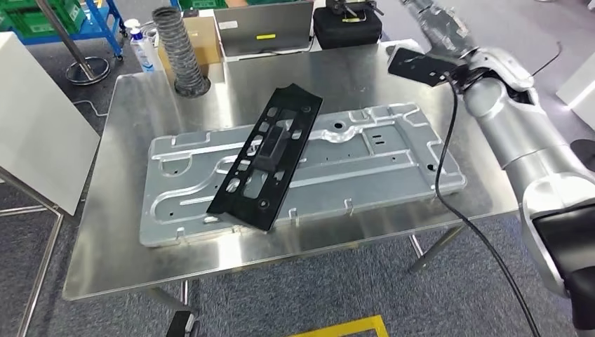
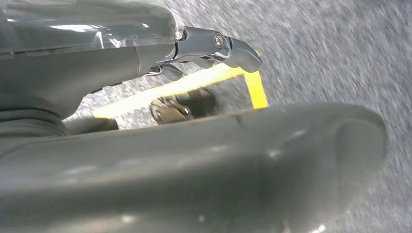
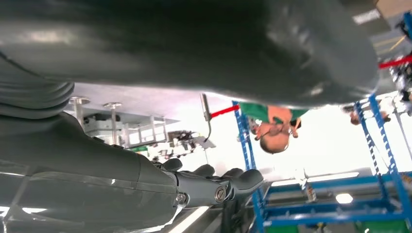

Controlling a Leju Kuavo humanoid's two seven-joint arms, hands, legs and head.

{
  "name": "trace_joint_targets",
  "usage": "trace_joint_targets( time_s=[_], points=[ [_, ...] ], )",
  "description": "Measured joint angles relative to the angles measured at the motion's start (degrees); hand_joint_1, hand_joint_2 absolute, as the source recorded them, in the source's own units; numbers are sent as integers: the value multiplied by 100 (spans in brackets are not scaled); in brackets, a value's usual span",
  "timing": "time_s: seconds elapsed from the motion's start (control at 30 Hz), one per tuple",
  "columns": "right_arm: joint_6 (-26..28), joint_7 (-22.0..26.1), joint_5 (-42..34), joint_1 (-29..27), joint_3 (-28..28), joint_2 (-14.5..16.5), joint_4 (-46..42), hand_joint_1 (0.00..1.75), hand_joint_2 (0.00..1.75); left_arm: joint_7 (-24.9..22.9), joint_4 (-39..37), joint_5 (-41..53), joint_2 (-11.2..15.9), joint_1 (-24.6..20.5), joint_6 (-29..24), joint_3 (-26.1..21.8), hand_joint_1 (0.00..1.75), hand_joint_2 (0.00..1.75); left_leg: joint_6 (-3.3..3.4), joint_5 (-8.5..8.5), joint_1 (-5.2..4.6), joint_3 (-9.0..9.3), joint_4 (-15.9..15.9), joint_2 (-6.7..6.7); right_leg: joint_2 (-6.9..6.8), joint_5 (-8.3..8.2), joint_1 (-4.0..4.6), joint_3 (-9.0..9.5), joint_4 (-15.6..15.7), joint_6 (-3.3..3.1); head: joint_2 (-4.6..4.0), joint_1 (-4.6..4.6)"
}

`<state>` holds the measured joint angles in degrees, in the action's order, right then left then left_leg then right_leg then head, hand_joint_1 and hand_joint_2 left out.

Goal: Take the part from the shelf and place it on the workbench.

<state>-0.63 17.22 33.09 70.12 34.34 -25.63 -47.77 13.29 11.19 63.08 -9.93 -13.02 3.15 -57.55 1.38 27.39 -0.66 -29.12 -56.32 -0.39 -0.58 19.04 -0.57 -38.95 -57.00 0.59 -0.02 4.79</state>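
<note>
Black and perforated, the part lies flat and slantwise on the big grey stamped metal panel, one end pointing toward the far side of the table, the other hanging just past the panel's near edge. That panel sits on the shiny steel workbench, and nothing is touching the part right now.

Over on the right, the silver right arm reaches up and away past the far right corner of the bench, a black cable trailing down from it across the panel's end. From the right wrist camera, the right hand has its dark fingers stretched out side by side with nothing between them and the thumb, so it is released and carrying nothing; blue racking and a person in a green top show beyond it.

The left hand hangs over grey carpet with yellow floor tape under it; fingers are loosely extended, no object in them, so that one is let go too.

At the far edge of the bench stand a ribbed grey hose, a cardboard box, a laptop and a black case. A spray bottle stands beside the box.
</note>
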Motion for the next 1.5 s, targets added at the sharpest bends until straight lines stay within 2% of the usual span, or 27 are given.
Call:
trace_joint_targets(
  time_s=[0.07,0.17,0.2,0.23,0.3,0.37,0.43,0.5,0.57,0.67,0.7,0.73,0.77,0.8,0.83,0.9,0.97,1.03,1.07,1.13,1.2,1.23,1.27,1.33,1.37,1.43,1.5],
  points=[
    [90,40,-104,-66,-146,-191,54,0,0,4,0,-10,1,7,-1,-3,0,0,71,-173,23,-58,121,18,26,201,-6,-80,-131,56,0,-1],
    [272,169,-348,-275,-470,-589,202,0,0,4,0,-20,1,27,1,-5,0,0,110,-362,42,-249,147,14,58,959,-38,-365,-1106,144,0,-1],
    [349,243,-438,-401,-602,-733,273,0,0,4,0,-26,1,47,1,-6,0,0,100,-407,49,-326,127,9,58,1082,-58,-423,-1436,178,0,-1],
    [420,331,-505,-533,-738,-865,352,0,0,4,0,-35,1,70,0,-8,0,0,87,-445,60,-405,97,7,58,1086,-83,-404,-1609,213,0,-1],
    [543,472,-585,-757,-1017,-1088,521,0,0,7,0,-50,2,100,-1,-10,0,0,45,-497,89,-570,-2,7,50,852,-149,-63,-1325,287,0,-2],
    [668,539,-633,-935,-1300,-1251,677,0,0,13,2,-55,14,99,-7,-14,0,0,-19,-521,96,-721,-124,13,51,775,-186,444,-592,346,0,-1],
    [803,593,-671,-1163,-1592,-1396,844,0,0,21,4,-58,31,93,-16,-20,0,0,-94,-567,79,-819,-194,5,57,838,-163,653,-208,302,0,1],
    [931,657,-714,-1448,-1870,-1511,1019,0,0,34,4,-67,42,116,-28,-31,0,0,-158,-635,83,-876,-201,-11,46,783,-139,591,-193,176,0,3],
    [1060,744,-779,-1762,-2153,-1599,1182,0,0,45,4,-89,46,151,-40,-45,0,0,-208,-432,106,-977,-347,-4,15,685,-133,486,-183,53,0,3],
    [1226,919,-851,-2256,-2637,-1720,1385,0,0,56,4,-126,49,186,-44,-66,0,0,-236,467,115,-1210,-1310,9,-25,506,-97,280,-173,-55,0,3],
    [1252,958,-849,-2380,-2766,-1742,1437,0,0,58,4,-130,49,188,-44,-73,0,0,-226,652,108,-1243,-1662,9,-26,446,-77,204,-175,-69,0,3],
    [1263,979,-838,-2479,-2867,-1756,1482,0,0,60,4,-134,50,187,-45,-79,0,0,-200,698,96,-1203,-1876,8,-22,384,-53,126,-176,-79,0,3],
    [1271,975,-826,-2563,-2960,-1771,1521,0,0,61,4,-142,51,186,-48,-85,0,0,-153,623,72,-1070,-1899,7,-12,322,-29,52,-177,-87,0,3],
    [1286,955,-818,-2646,-3054,-1785,1554,0,0,65,4,-152,54,182,-52,-91,0,0,-79,476,31,-833,-1712,6,0,262,-4,-13,-176,-92,0,4],
    [1317,929,-827,-2739,-3161,-1797,1584,0,0,71,6,-163,62,175,-58,-98,0,0,21,340,-28,-512,-1352,1,6,206,8,-63,-174,-98,0,4],
    [1438,902,-896,-2996,-3425,-1804,1666,0,0,94,19,-181,104,156,-74,-117,0,0,192,321,-146,147,-457,4,-1,98,28,-110,-154,-82,0,3],
    [1551,955,-1029,-3396,-3746,-1784,1768,0,0,112,31,-191,128,152,-81,-132,0,0,233,386,-201,437,36,1,-38,-28,16,-91,-81,-33,0,3],
    [1592,1065,-1212,-3928,-4141,-1714,1884,0,0,104,31,-202,116,173,-79,-139,0,0,228,216,-186,407,181,-7,-59,-127,15,-66,26,25,0,2],
    [1585,1116,-1320,-4192,-4374,-1643,1964,0,0,90,31,-207,114,182,-83,-142,0,0,243,107,-165,371,249,-5,-40,-36,21,-90,10,50,0,2],
    [1516,1171,-1559,-4659,-4872,-1382,2182,0,0,64,31,-217,111,192,-90,-146,0,0,254,-111,-124,240,327,3,18,513,8,-213,-371,100,0,2],
    [1389,1130,-1809,-5069,-5359,-997,2437,0,0,52,31,-217,110,197,-95,-148,0,0,240,-264,-107,25,300,17,45,1048,-36,-339,-1129,164,0,3],
    [1338,1081,-1921,-5264,-5577,-783,2556,0,0,49,31,-210,107,200,-95,-148,0,0,220,-324,-98,-93,261,25,46,1093,-72,-352,-1449,199,0,2],
    [1287,998,-2024,-5438,-5773,-572,2665,0,0,46,31,-199,105,202,-95,-148,0,0,196,-374,-85,-220,207,39,45,1000,-111,-300,-1630,235,0,2],
    [1178,737,-2208,-5707,-6118,-149,2861,0,0,25,31,-165,102,193,-95,-146,0,0,132,-441,-55,-482,41,64,32,721,-209,92,-1401,323,0,0],
    [1108,571,-2282,-5807,-6280,66,2949,0,0,10,33,-148,108,181,-95,-143,0,0,92,-461,-45,-605,-57,77,21,759,-233,408,-1032,372,0,0],
    [960,208,-2385,-5997,-6567,514,3107,0,0,-24,37,-121,114,150,-95,-133,0,0,3,-497,-36,-760,-211,100,28,1004,-219,853,-395,322,0,1],
    [801,-163,-2453,-6184,-6765,964,3248,0,0,-55,39,-107,112,138,-100,-127,0,0,-90,-572,-16,-805,-243,116,52,1081,-159,898,-219,155,0,4]
  ],
)
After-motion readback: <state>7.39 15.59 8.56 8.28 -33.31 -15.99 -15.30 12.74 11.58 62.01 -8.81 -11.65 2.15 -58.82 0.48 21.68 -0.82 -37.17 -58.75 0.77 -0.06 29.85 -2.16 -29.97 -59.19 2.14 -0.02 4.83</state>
